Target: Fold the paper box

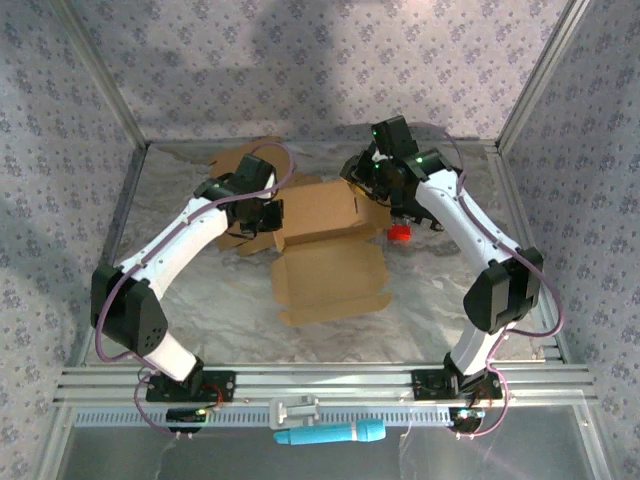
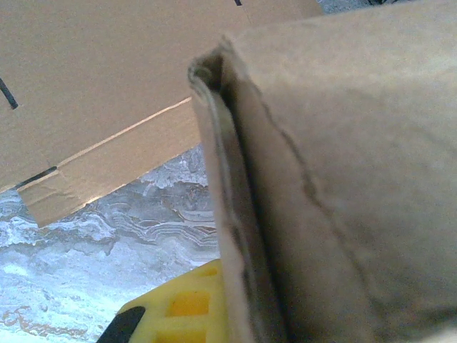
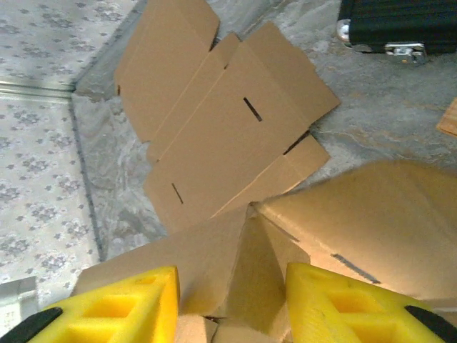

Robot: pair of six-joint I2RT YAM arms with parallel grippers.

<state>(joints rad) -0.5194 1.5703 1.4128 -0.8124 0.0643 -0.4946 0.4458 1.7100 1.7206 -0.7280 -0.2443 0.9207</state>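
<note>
— Where is the paper box now?
— The paper box [image 1: 322, 212] stands in the middle of the table [image 1: 430, 295], on the grey marble-patterned top. It is plain brown cardboard, matte, and its lid flap [image 1: 330, 282] lies flat toward my bases.
— And your left pincer?
— My left pincer [image 1: 262, 216] is at the left side of the box, closed tight on the side wall [image 2: 343, 179]. This wall is a doubled layer with a rough edge, and one yellow pad [image 2: 182, 311], with a grid pattern, lies against it.
— The right one?
— My right pincer [image 3: 230, 286] is at the far right corner, jaws apart, with a folded piece of card between them. I cannot tell if it presses. Beyond it, a flat cardboard sheet [image 3: 221, 121] with slots lies on the table.
</note>
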